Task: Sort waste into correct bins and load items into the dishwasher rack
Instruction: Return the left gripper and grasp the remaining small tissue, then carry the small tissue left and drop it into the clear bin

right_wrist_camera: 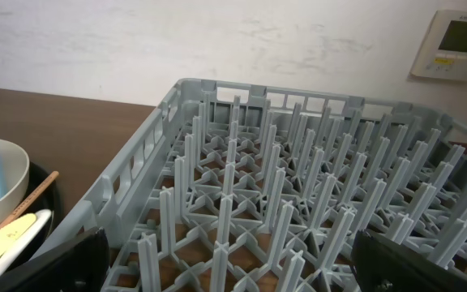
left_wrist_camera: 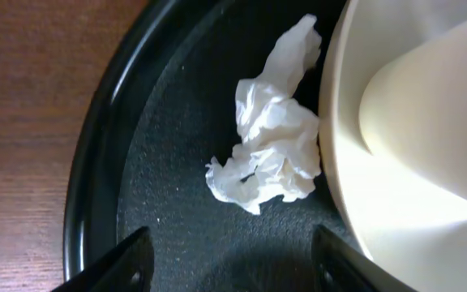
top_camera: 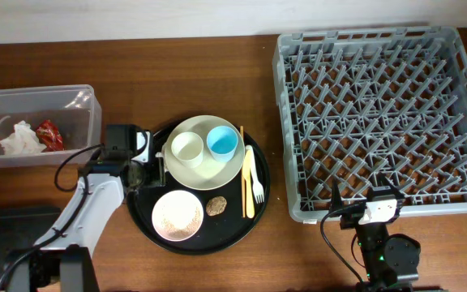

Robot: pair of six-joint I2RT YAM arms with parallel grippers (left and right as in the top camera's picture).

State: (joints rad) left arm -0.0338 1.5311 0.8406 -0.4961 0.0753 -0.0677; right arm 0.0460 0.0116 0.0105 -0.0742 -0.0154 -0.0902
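Observation:
A crumpled white tissue (left_wrist_camera: pixel 270 138) lies on the round black tray (left_wrist_camera: pixel 87 162), against the cream plate (left_wrist_camera: pixel 412 186). My left gripper (left_wrist_camera: pixel 229 264) is open and empty, just short of the tissue; from overhead it (top_camera: pixel 140 169) hides the tissue. The plate (top_camera: pixel 203 154) holds a cream cup (top_camera: pixel 187 148) and a blue cup (top_camera: pixel 223 141). A white fork, a pale yellow utensil (top_camera: pixel 258 182) and chopsticks (top_camera: pixel 245 174) lie beside it. A pink bowl (top_camera: pixel 177 216) holds rice grains, with a brown lump (top_camera: pixel 216 206) next to it. My right gripper (right_wrist_camera: pixel 233 268) is open and empty at the grey rack's (top_camera: pixel 379 113) front edge.
The clear tub (top_camera: pixel 87 113) at the far left holds a white tissue (top_camera: pixel 21 139) and a red wrapper (top_camera: pixel 49 135). A dark flat shape (top_camera: pixel 6 223) at the lower left is partly covered by my left arm. The rack (right_wrist_camera: pixel 298 203) has rows of upright pegs.

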